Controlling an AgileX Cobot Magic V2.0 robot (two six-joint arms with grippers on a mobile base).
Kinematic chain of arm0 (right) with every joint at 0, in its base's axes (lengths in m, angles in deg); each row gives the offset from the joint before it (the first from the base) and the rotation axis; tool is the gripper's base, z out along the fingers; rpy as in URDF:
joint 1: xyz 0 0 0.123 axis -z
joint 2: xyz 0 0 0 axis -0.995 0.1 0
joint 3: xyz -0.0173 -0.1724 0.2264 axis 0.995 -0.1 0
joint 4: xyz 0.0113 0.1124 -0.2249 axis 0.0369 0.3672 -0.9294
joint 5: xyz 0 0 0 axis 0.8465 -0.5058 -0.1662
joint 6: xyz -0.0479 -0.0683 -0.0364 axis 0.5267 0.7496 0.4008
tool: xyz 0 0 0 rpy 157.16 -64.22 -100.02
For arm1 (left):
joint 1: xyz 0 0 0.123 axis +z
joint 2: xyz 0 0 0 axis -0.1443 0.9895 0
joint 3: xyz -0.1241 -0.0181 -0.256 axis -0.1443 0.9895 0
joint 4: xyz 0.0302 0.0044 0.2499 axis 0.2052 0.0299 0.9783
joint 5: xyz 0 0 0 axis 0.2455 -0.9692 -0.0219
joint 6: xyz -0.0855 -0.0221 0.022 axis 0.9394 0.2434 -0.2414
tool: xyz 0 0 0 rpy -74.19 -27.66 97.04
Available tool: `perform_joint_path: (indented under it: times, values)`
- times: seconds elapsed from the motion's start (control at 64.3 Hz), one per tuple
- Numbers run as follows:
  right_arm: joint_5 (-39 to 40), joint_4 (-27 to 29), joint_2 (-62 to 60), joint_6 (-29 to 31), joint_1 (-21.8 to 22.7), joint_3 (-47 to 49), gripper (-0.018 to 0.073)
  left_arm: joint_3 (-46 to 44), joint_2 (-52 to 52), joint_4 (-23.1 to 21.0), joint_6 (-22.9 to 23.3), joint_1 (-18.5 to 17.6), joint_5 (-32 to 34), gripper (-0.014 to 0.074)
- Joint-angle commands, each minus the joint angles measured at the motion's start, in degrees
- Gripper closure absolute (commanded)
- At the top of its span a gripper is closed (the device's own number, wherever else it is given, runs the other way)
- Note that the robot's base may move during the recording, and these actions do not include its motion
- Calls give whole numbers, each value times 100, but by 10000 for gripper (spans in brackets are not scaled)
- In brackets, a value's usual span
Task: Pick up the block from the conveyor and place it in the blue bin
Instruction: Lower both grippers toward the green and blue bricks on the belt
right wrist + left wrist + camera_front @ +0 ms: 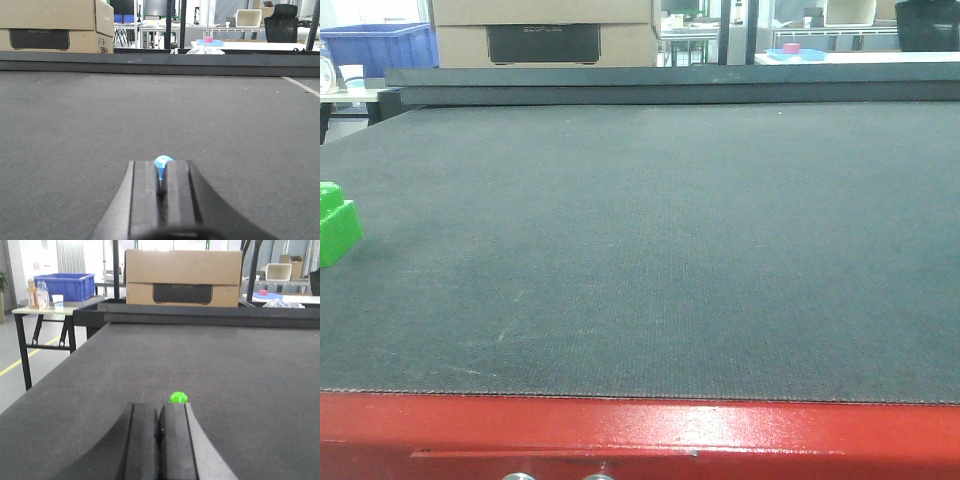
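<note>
Your left gripper (pixel 160 409) and right gripper (pixel 161 167) hung low over the conveyor (pixel 670 250), fingers pressed together, as the green block (pixel 335 225) sat at the belt's left edge.

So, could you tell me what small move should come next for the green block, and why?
Probably open the left gripper first: its fingers are pressed together in the left wrist view, and a green bit, likely the block, peeks just past their tips. The block lies free on the left of the conveyor, so shut fingers could only push it.
</note>
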Motion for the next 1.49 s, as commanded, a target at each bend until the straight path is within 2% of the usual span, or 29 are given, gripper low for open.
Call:
perform_joint_path:
  times: [0.0, 0.124, 0.233, 0.311, 0.435, 0.606, 0.715, 0.808, 0.948, 0.995, 1.088, 1.275, 1.477]
  values:
    - [295, -19, -20, 16, -1, 4, 721, -11, -26, 19, 38, 7, 290, 707]
    - [585, -19, -20, 16, -1, 4, 721, -11, -26, 6, 38, 7, 433, 707]
    - [1049, -19, -20, 16, -1, 4, 721, -11, -26, -120, 38, 7, 930, 707]
    - [965, -19, -20, 16, -1, 173, 721, -83, -26, -143, 38, 7, 1013, 707]
    - [112, -19, -20, 16, -1, 1157, 721, -956, -26, -143, 38, 7, 219, 707]
    - [-1591, -19, 455, 16, -1, 2907, 708, -2536, 345, -124, 38, 7, -1448, 688]
    - [-2344, -19, 1183, 16, -1, 3746, 574, -3415, 844, -124, 38, 7, -2453, 560]
    - [-2678, -19, 1828, 16, -1, 4225, 370, -3920, 1274, -124, 38, 7, -2969, 417]
    - [-2727, -19, 2511, 16, -1, 4454, 63, -4320, 1788, -124, 38, 7, -3364, 177]
    - [-2584, -19, 2640, 16, -1, 4454, -5, -4387, 1960, -124, 38, 7, -3456, 108]
    - [-2367, -19, 2831, 16, -1, 4454, -10, -4460, 2223, -154, 38, -5, -3525, -15]
    - [-2760, -19, 3537, 16, -1, 4834, -10, -4559, 2511, -99, 38, -388, -3757, -3]
    - [-3970, -19, 4905, 16, -1, 5840, -10, -4743, 2954, -99, 38, -782, -3960, -3]
